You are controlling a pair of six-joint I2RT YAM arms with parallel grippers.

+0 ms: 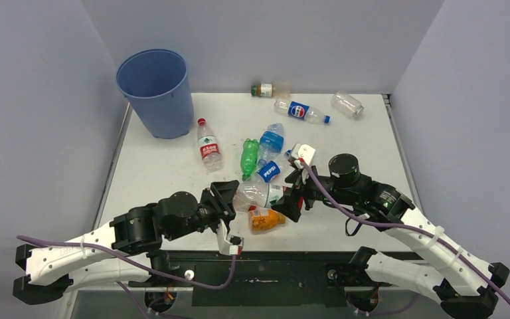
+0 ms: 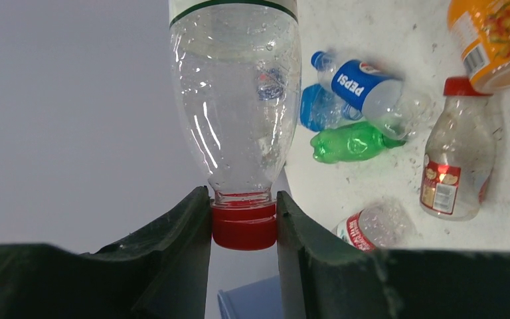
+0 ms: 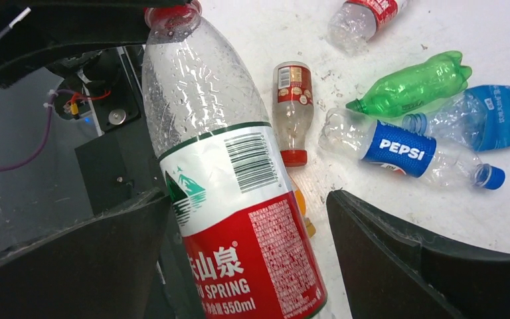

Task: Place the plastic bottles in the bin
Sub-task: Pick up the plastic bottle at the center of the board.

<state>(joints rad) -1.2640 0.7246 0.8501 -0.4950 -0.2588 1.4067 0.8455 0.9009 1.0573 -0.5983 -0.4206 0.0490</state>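
A clear bottle (image 1: 257, 194) with a red and white label and a red cap hangs high over the front-middle of the table. My left gripper (image 1: 229, 199) is shut on its cap (image 2: 244, 226). My right gripper (image 1: 291, 199) stands open around its labelled body (image 3: 239, 226), with a gap on the right side. The blue bin (image 1: 154, 93) stands at the far left corner. Loose bottles lie on the table: an orange one (image 1: 265, 219), a green one (image 1: 249, 157), a blue-tinted one (image 1: 271, 141), a Pepsi one (image 1: 270, 171) and a red-labelled one (image 1: 208, 147).
At the back lie another Pepsi bottle (image 1: 300, 111), a clear jar-like bottle (image 1: 346, 104) and a small brown-labelled bottle (image 1: 269, 90). Grey walls close in the table (image 1: 172, 179) on three sides. The right wrist view shows a small red-capped bottle (image 3: 292, 109).
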